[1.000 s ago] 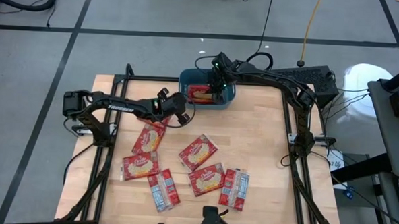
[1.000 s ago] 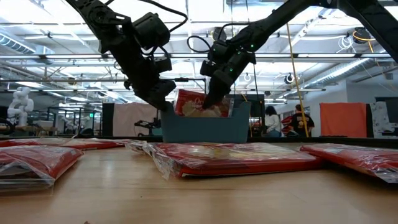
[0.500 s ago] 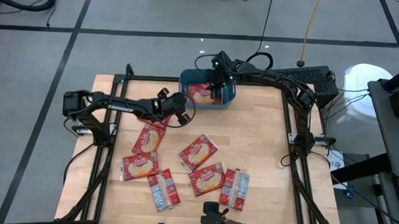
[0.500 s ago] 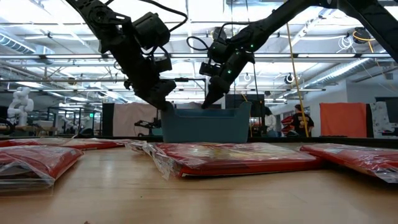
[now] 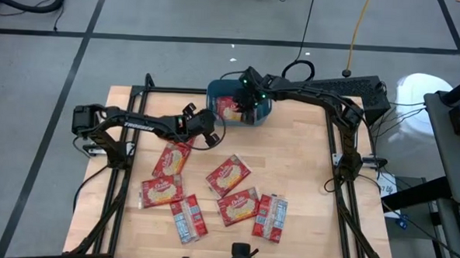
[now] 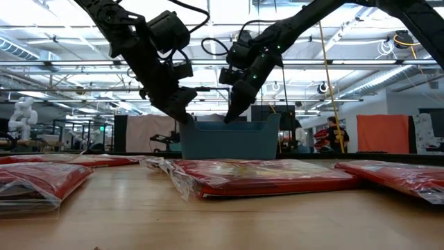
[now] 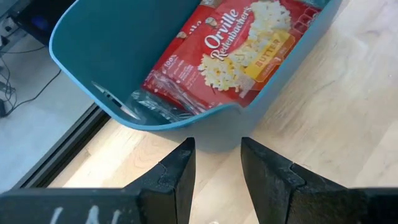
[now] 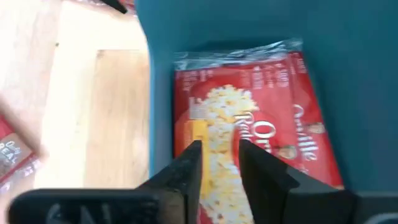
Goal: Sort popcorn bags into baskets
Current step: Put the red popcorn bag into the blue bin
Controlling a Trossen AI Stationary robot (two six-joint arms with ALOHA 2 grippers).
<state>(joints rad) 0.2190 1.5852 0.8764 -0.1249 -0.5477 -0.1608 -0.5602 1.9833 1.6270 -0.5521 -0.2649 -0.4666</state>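
Glossy film popcorn bags point(image 5: 228, 175), smooth plastic basket point(image 5: 218, 89), matt wooden table point(image 5: 310, 171)

The tub point(image 5: 216, 89) is teal-blue. The bag point(image 7: 239, 46) in it is red with white lettering, pale popcorn and a yellow patch. The packets point(image 5: 229, 176) on the light wood worktop point(image 5: 305, 179) are red; two show red-white-bluish backs.

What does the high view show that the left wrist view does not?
Only the high view: six packets lying loose on the table, and both arms, the right gripper over the tub, the left gripper beside it.

Only the left wrist view: the left fingers apart and empty, just short of the tub's wall, and the label of the packet inside, readable.

Both: the teal tub holding a red packet.
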